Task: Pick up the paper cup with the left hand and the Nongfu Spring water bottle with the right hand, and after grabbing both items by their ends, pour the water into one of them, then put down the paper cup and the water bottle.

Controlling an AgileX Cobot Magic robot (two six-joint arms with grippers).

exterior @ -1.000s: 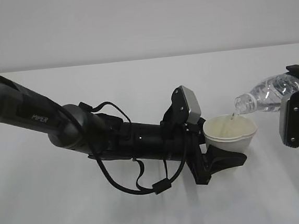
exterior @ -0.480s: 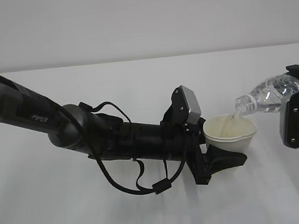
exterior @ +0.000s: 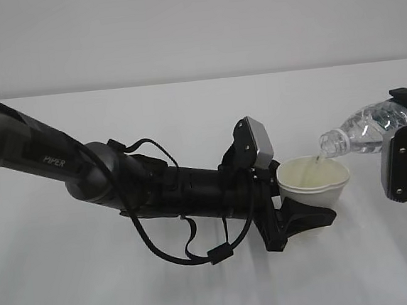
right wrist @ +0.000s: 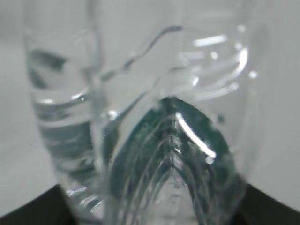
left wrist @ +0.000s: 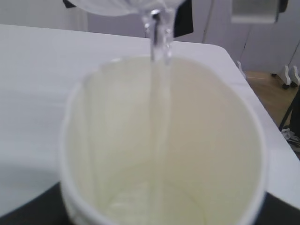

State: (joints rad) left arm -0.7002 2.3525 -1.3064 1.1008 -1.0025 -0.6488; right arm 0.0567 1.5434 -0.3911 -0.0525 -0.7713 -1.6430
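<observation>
1. While the small cream paper cup with a rolled rim [exterior: 314,180] is held upright above the white table [exterior: 186,118], a thin stream of clear, colourless water [left wrist: 158,51] falls from above into its open mouth; the left wrist view shows the cream inner wall wet and a shallow pool gathering at the base.
2. The small clear ribbed plastic water bottle with a dark green label [exterior: 364,128] is tipped neck-down toward the left, its uncapped mouth just above and beside the cup's right rim; water remains in the bottle body, visible in the right wrist view.
3. The black left hand [exterior: 303,219], on the arm lettered "PIPER", grips the cup near its base: the jaws are clamped on the lower wall, one black finger showing below the cup.
4. The black right hand [exterior: 404,160], at the right edge, holds the bottle by its bottom end; its jaws are clamped on that end, dark finger edges flanking the bottle in the wrist view.
</observation>
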